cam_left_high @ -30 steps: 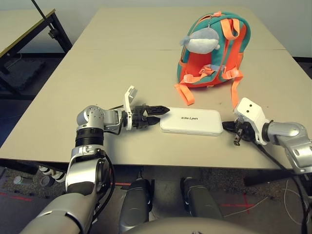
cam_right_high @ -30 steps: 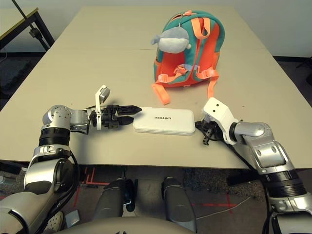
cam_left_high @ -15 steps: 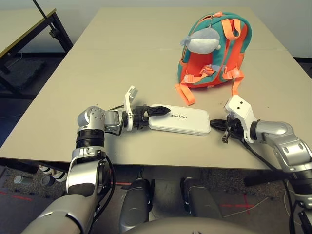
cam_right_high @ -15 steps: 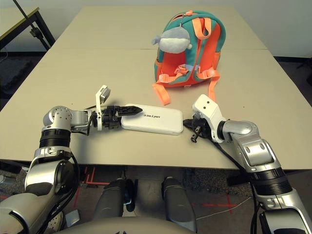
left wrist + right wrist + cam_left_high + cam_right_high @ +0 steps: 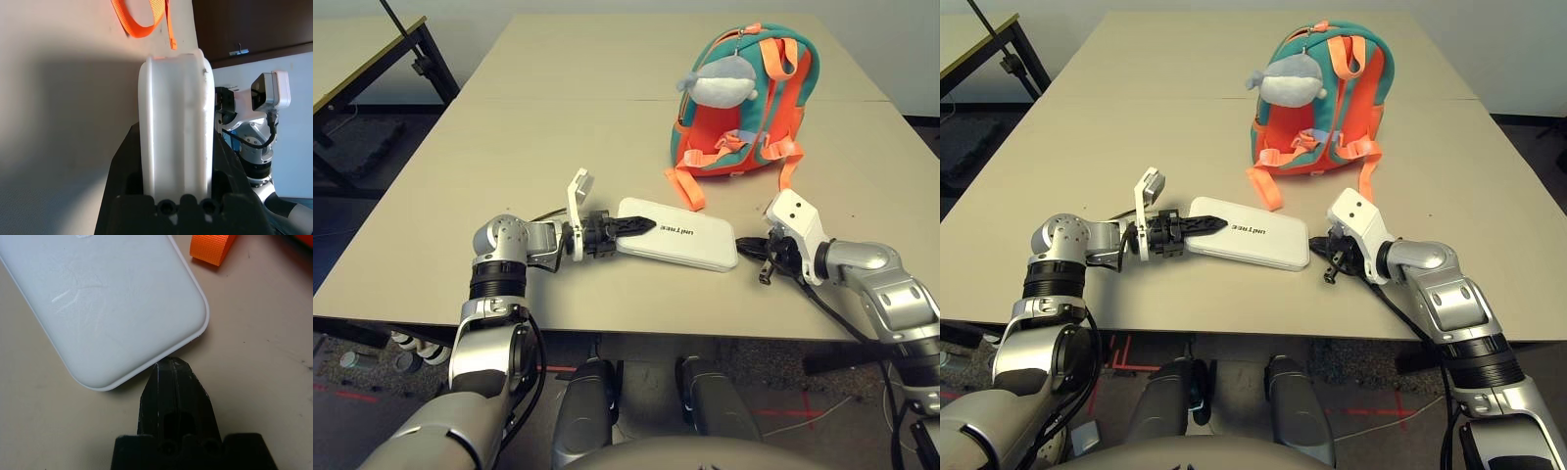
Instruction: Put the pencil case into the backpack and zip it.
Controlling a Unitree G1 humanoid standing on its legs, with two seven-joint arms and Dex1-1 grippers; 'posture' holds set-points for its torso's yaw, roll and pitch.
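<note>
Left claw [image 5: 176, 161] grips the white pencil case [image 5: 677, 235] by its left end; right claw [image 5: 173, 399], closed, meets the other. Probably stiff, light, slippery; best held across its thickness.

Left pincer [image 5: 634, 226] closed on the case, right pincer [image 5: 171, 363] shut

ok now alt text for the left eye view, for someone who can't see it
The robot's left claw grips one end of a white pencil case on the table, its shut right claw at the other end. An orange and teal backpack stands behind.
</note>
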